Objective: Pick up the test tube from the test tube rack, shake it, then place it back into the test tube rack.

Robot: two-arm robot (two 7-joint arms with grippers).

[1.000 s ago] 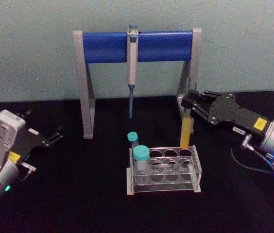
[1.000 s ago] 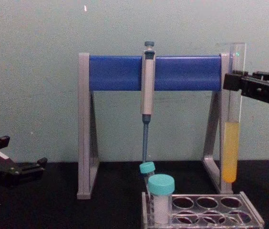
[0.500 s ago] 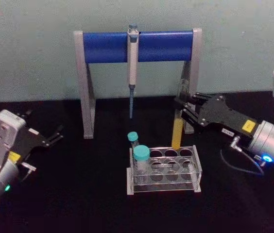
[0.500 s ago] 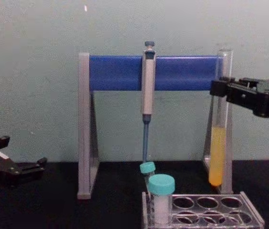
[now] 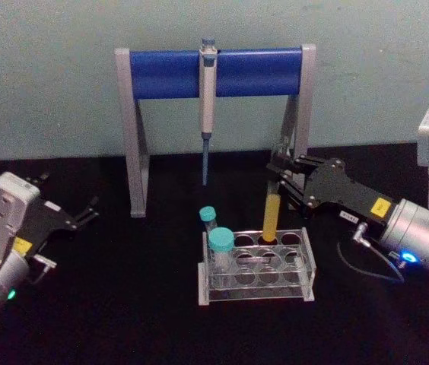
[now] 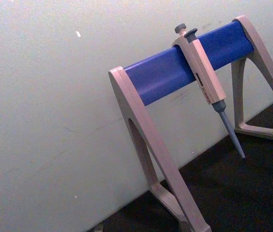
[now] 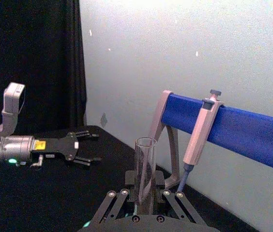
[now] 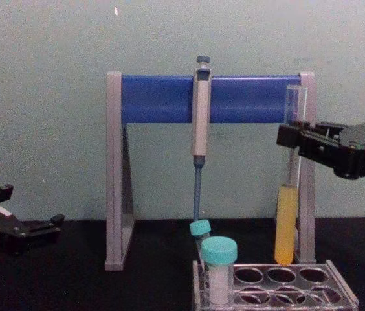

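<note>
Broadly, a black table (image 5: 123, 312) spreads before a pale wall, and on it at the back stands a grey-and-blue pipette stand (image 5: 169, 72). From the right, the right gripper (image 5: 277, 173) reaches in, its fingers clamped on the upper, empty part of the test tube (image 5: 271, 213). Far off at the left, the left gripper (image 5: 89, 211) rests low over the table with its fingers spread apart, holding nothing. Near the front centre sits the clear plastic test tube rack (image 5: 306, 268). A grey-blue pipette (image 5: 208, 84) hangs tip-down from the middle of the stand's blue bar. The test tube is held upright, yellow-orange liquid in its lower part, its round bottom right at a back-row hole of the rack; whether it has entered cannot be told. Two teal-capped vials (image 5: 220, 245) stand at the rack's left end.
</note>
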